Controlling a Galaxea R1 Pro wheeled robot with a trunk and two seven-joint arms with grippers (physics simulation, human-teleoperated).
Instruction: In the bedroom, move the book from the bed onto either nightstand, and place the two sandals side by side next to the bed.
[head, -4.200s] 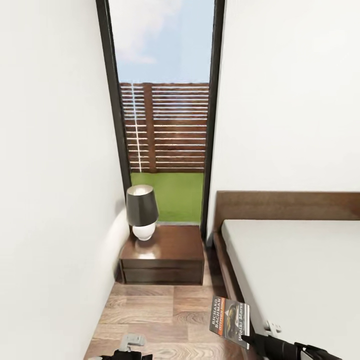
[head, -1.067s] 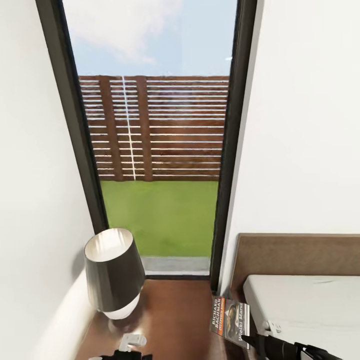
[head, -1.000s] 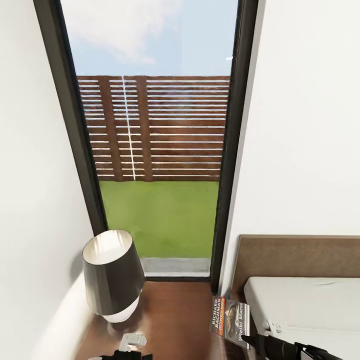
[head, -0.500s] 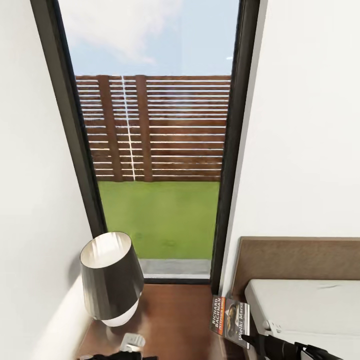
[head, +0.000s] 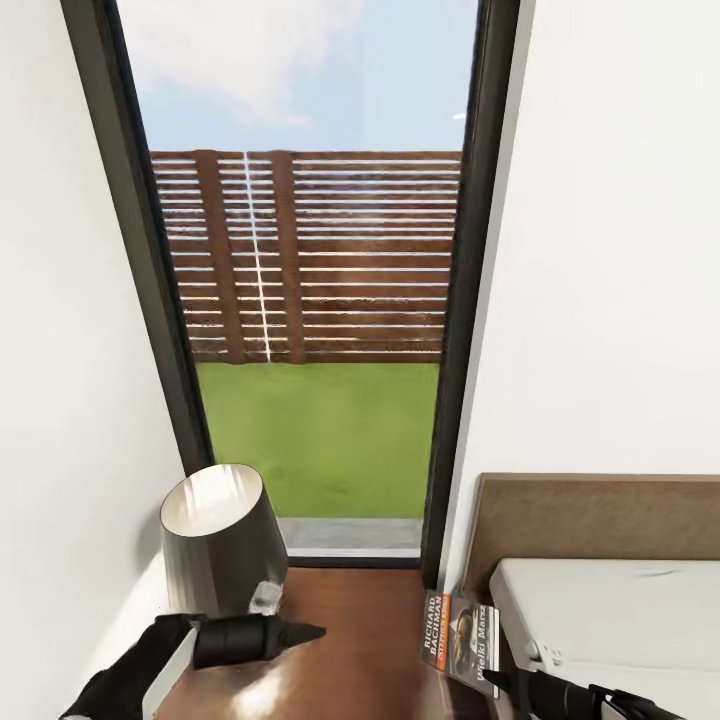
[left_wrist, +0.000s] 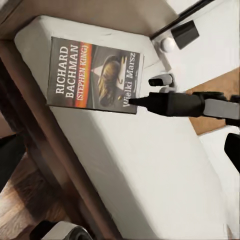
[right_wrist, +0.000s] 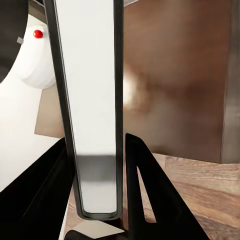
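The book (head: 460, 642), dark with white "RICHARD BACHMAN" lettering, hangs in the air between the nightstand (head: 350, 640) and the bed (head: 620, 620). My right gripper (head: 492, 680) is shut on its lower corner. The left wrist view gives the cover of the book (left_wrist: 95, 75) over the grey mattress (left_wrist: 140, 165), with the right gripper (left_wrist: 142, 100) pinching its edge. Edge-on, the book (right_wrist: 92, 100) stands between my black fingers (right_wrist: 145, 190) above the glossy nightstand top (right_wrist: 175, 85). My left gripper (head: 305, 632) hovers over the nightstand by the lamp, its tips wide apart. The sandals are out of view.
A dark-shaded lamp (head: 215, 540) with a white base (right_wrist: 37, 60) stands on the nightstand's left part. A tall dark-framed window (head: 320, 300) lies straight ahead, with white walls close on both sides. The brown headboard (head: 600, 515) rises at the right.
My left arm has risen from the bottom edge into view, and its gripper now points right over the nightstand in front of the lamp. The book and right gripper keep their place.
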